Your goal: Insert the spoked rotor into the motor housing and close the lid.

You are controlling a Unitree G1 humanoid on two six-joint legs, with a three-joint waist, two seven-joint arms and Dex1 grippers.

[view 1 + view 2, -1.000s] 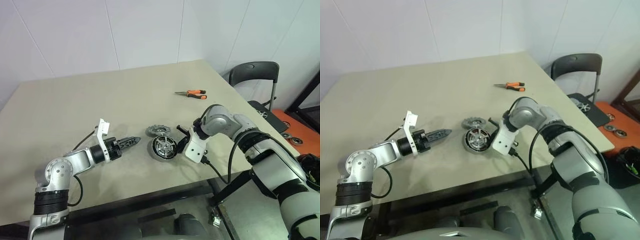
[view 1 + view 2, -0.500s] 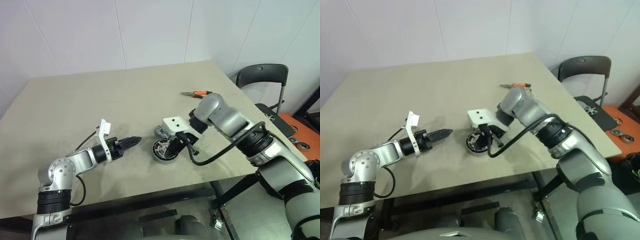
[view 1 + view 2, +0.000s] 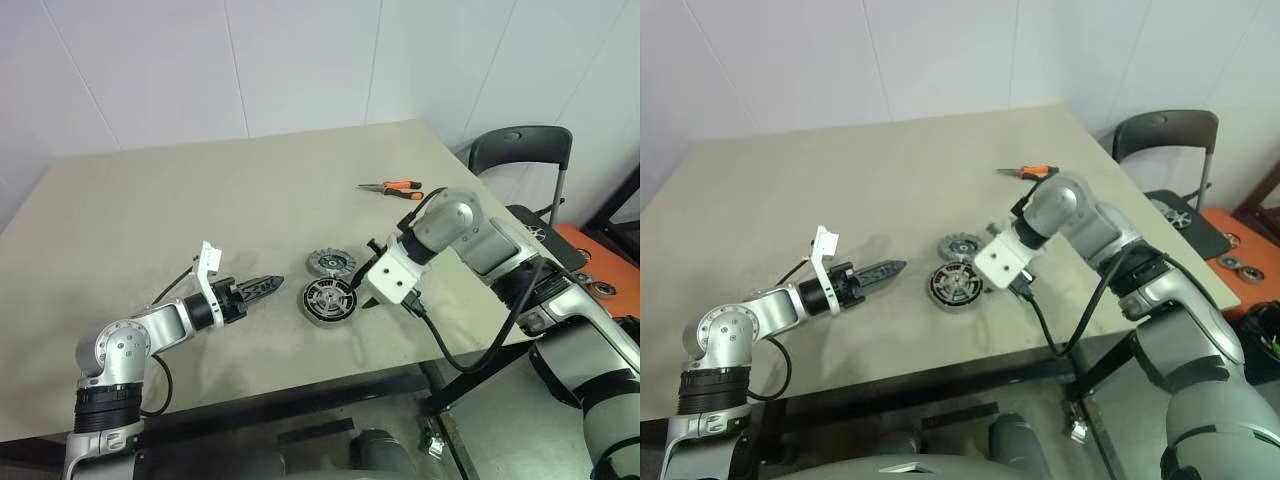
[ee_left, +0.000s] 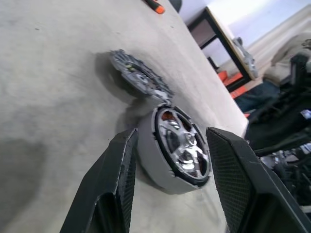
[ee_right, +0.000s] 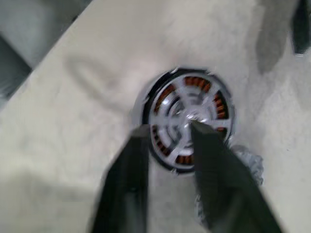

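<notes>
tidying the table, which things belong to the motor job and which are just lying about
Job:
- motor housing
- spoked rotor, already seated in the housing
- lid, on the table beside the housing

Lying about:
- orange-handled pliers
- chair

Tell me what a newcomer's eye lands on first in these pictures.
The motor housing near the table's front edge, with the shiny spoked rotor already seated over its copper windings. The right hand hangs just above it, fingers apart and holding nothing. The toothed lid lies on the table just behind the housing, and the left hand points at the housing from its left.
</notes>
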